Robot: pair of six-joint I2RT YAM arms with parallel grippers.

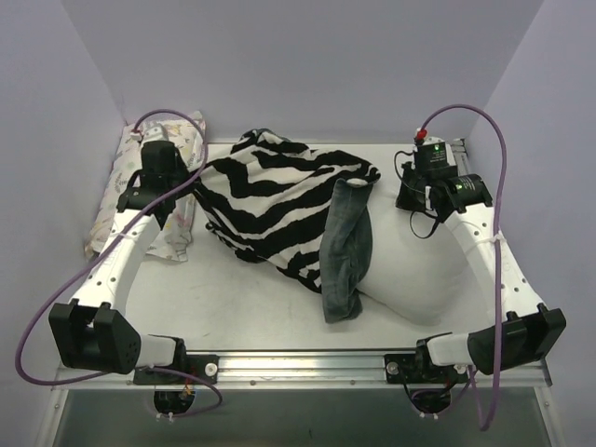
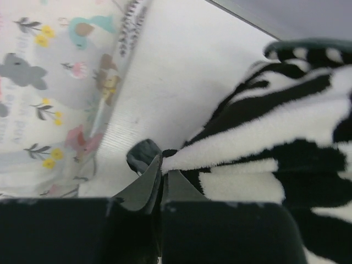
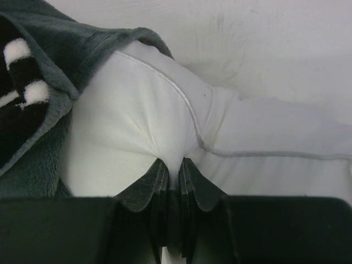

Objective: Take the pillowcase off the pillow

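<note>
One pillowcase (image 1: 270, 200) half-covers one pillow (image 1: 410, 270) at the middle of the table (image 1: 233, 312), with its long axis left-right and its opening facing right. Its left edge is pinched by the left gripper (image 2: 161, 168), and the pillow is pinched by the right gripper (image 3: 175, 168).

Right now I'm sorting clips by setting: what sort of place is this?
Probably a lab test cell: bare walls box in a white table, and a left arm and right arm, bolted to its front rail, grip a pillowcase and pillow.
</note>
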